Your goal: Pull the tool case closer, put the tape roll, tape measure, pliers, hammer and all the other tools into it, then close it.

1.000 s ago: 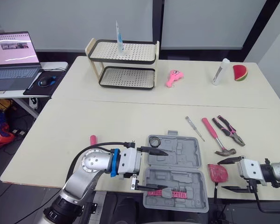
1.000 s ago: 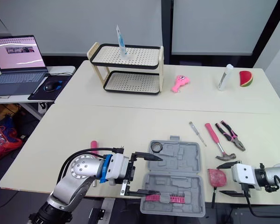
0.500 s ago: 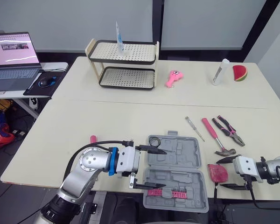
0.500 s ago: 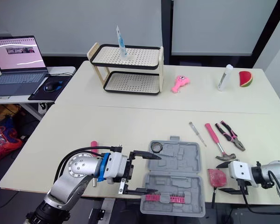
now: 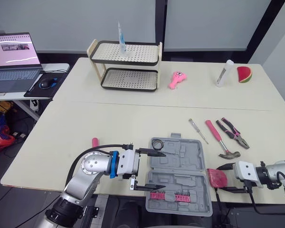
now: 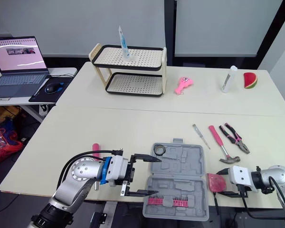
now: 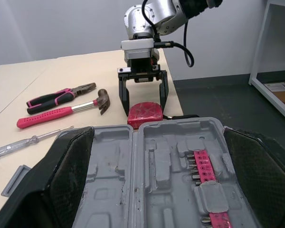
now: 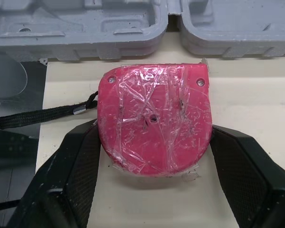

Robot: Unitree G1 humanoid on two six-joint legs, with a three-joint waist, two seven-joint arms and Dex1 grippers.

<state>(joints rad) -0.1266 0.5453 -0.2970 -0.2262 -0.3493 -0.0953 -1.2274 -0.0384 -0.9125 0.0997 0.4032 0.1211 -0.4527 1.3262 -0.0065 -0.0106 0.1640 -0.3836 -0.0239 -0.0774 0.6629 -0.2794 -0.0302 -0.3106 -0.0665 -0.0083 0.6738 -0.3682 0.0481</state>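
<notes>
Fingers of the left gripper [image 5: 165, 172] stand wide apart across the left edge of the tool case [image 5: 190, 153], hovering above it. The case lies open and flat at the table's front, hinge running left to right, with the tape roll [image 5: 156, 144] in its far half. Just right of it the tape measure [image 8: 154, 123] lies flat, straight edge toward the case. Its rounded back faces the right gripper [image 5: 218, 179], which has closed on it and, we judge, is already squeezing.
</notes>
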